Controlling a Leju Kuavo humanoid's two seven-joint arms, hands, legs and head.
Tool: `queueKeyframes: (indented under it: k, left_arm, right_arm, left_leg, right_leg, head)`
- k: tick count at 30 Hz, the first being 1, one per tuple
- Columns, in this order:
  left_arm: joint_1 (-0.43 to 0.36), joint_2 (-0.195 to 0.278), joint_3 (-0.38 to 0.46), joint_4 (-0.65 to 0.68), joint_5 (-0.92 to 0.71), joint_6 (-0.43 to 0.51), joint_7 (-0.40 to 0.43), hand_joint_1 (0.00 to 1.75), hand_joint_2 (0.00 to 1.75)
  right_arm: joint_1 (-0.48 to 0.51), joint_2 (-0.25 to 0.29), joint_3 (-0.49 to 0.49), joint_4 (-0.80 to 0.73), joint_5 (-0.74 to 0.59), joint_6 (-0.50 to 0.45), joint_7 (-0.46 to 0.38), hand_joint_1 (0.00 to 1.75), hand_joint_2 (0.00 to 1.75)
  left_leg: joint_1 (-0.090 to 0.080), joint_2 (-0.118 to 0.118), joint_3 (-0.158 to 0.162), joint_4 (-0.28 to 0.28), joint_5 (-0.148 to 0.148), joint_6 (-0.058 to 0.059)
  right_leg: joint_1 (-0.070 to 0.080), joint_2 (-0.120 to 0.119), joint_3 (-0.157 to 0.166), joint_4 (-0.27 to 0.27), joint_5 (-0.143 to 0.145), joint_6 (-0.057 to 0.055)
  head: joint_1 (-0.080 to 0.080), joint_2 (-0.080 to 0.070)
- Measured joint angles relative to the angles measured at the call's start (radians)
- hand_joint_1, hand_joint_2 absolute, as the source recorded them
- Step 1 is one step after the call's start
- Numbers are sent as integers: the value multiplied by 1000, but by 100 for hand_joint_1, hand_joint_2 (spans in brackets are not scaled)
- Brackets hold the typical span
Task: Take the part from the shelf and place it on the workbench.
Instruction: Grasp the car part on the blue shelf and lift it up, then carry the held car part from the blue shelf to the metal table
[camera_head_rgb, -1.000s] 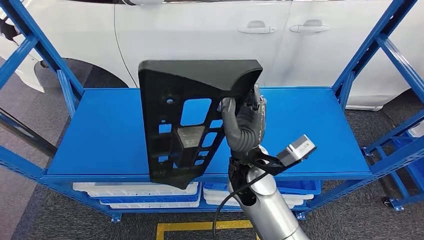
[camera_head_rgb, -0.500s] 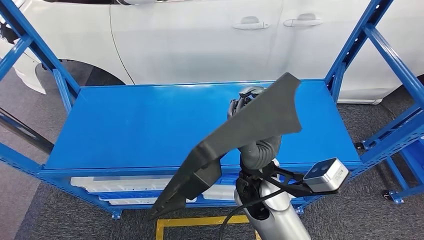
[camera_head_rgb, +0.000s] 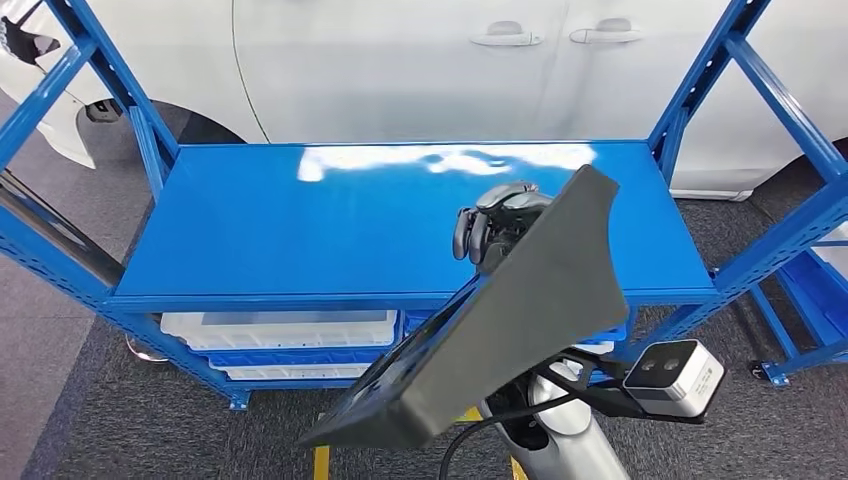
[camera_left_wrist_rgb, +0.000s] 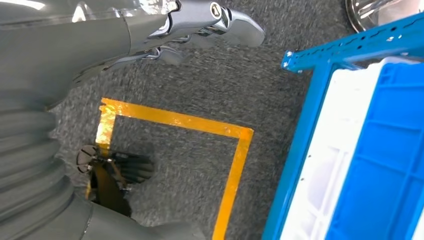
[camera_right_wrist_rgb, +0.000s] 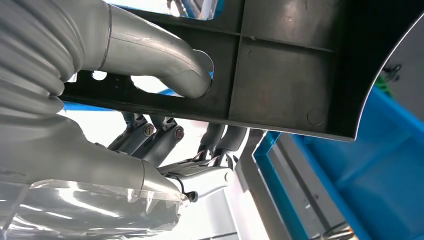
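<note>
The part (camera_head_rgb: 500, 320) is a large black plastic panel with cut-outs. It hangs tilted, almost edge-on to me, in front of the blue shelf's top deck (camera_head_rgb: 300, 230), its low corner toward me. My right hand (camera_head_rgb: 497, 225) holds it at its upper edge, dark fingers curled over the rim. In the right wrist view the thumb (camera_right_wrist_rgb: 165, 60) pokes through a hole in the part (camera_right_wrist_rgb: 280, 75) and the right hand's (camera_right_wrist_rgb: 150, 135) fingers press from the other side. My left hand (camera_left_wrist_rgb: 100, 45) hangs over the floor, fingers stretched out, holding nothing.
The shelf's blue uprights (camera_head_rgb: 720, 70) stand at both sides, with a white car (camera_head_rgb: 400, 60) behind. White and blue bins (camera_head_rgb: 280, 330) fill the lower level. Yellow tape (camera_left_wrist_rgb: 175, 120) marks the grey carpet beside the shelf foot.
The part has swung from face toward me to nearly edge-on and now sits lower and closer. The whole view has shifted, so the camera moved too.
</note>
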Motion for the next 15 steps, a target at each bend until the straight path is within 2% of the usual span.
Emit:
queueKeyframes:
  k: [1,2,4,5,6,7,9,10,11,12,13,14,15]
  left_arm:
    - [-1,0,0,0,0,2,0,0,175]
    - [-1,0,0,0,0,4,0,0,175]
    - [-1,0,2,0,0,12,0,0,175]
    - [-1,1,4,0,0,17,0,0,175]
    - [-1,1,5,1,0,21,0,0,175]
    - [0,1,7,3,0,24,0,0,175]
    - [0,1,9,6,0,29,0,0,175]
    - [-1,1,11,8,0,32,0,0,175]
    - [-2,1,14,10,-1,35,0,0,175]
    - [-3,1,16,13,-2,39,0,0,175]
    - [-3,1,19,17,-5,43,1,0,175]
    - [-4,2,21,20,-7,46,2,0,175]
    - [-6,2,22,22,-9,49,5,0,175]
  right_arm:
    - [-2,0,3,-5,3,2,2,175,175]
    - [-4,-1,5,-8,6,4,3,175,175]
    - [-6,-1,9,-12,9,7,4,175,175]
    - [-8,-1,10,-13,10,7,4,175,175]
    - [-9,-2,11,-13,10,8,5,175,175]
    - [-10,-2,11,-13,10,8,5,175,175]
    - [-10,-3,12,-14,10,8,7,175,175]
    - [-11,-5,12,-14,10,9,11,175,175]
    - [-12,-8,13,-13,10,11,16,175,175]
    - [-14,-11,14,-11,11,14,20,175,175]
    - [-18,-14,16,-8,17,17,21,175,175]
    - [-24,-18,19,-6,24,20,18,175,175]
    - [-31,-20,21,-5,34,22,14,175,175]
  left_leg:
    - [-1,0,-7,3,6,-5]
    - [-1,-1,-11,5,13,-11]
    - [-2,-2,-13,-1,29,-23]
    - [-1,-3,-16,1,27,-28]
    - [1,-4,-23,13,9,-34]
    - [3,-4,-35,44,-28,-39]
    - [6,-5,-67,161,-133,-49]
    - [6,-5,-80,225,-168,-52]
    - [6,-5,-82,272,-179,-54]
    - [6,-5,-70,288,-166,-54]
    - [6,-5,-38,267,-138,-52]
    - [6,-5,10,213,-111,-48]
    - [4,-5,68,137,-101,-43]
  right_leg:
    - [2,0,38,-56,0,-5]
    - [5,1,58,-92,-6,-11]
    - [7,1,56,-105,2,-23]
    - [6,-1,52,-110,10,-30]
    - [4,-3,44,-112,21,-39]
    - [2,-5,34,-116,34,-46]
    - [3,-7,6,-116,57,-53]
    - [4,-7,-9,-115,68,-53]
    - [5,-7,-25,-115,80,-52]
    - [6,-7,-40,-114,92,-51]
    - [6,-7,-55,-113,103,-49]
    - [7,-7,-69,-112,114,-47]
    - [8,-7,-79,-110,124,-43]
  head:
    - [0,0]
    - [1,0]
    - [4,0]
    - [6,0]
    - [5,0]
    - [3,0]
    - [1,0]
    - [1,0]
    - [1,0]
    - [1,0]
    - [1,0]
    - [1,0]
    - [1,0]
